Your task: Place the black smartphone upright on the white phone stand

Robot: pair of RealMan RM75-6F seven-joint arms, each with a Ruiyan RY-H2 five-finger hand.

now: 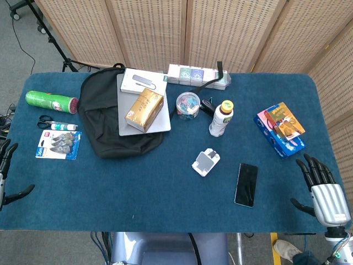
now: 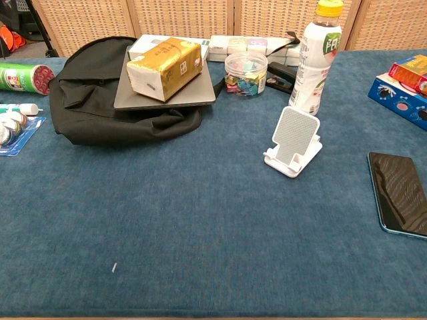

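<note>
Lying flat on the blue table point(image 1: 165, 193), the black smartphone point(image 1: 246, 184) sits just right of the empty white phone stand point(image 1: 206, 162). Right hand point(image 1: 322, 190) hovers nearby, fingers spread, holding nothing. Left hand point(image 1: 6, 171), mostly cropped, seemingly open too.

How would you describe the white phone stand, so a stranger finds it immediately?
Start at the yellow-capped bottle near the blue table's middle. Just in front of it stands the white phone stand. Unlike the flat black smartphone beside it, it is small, white and tilted.
</note>
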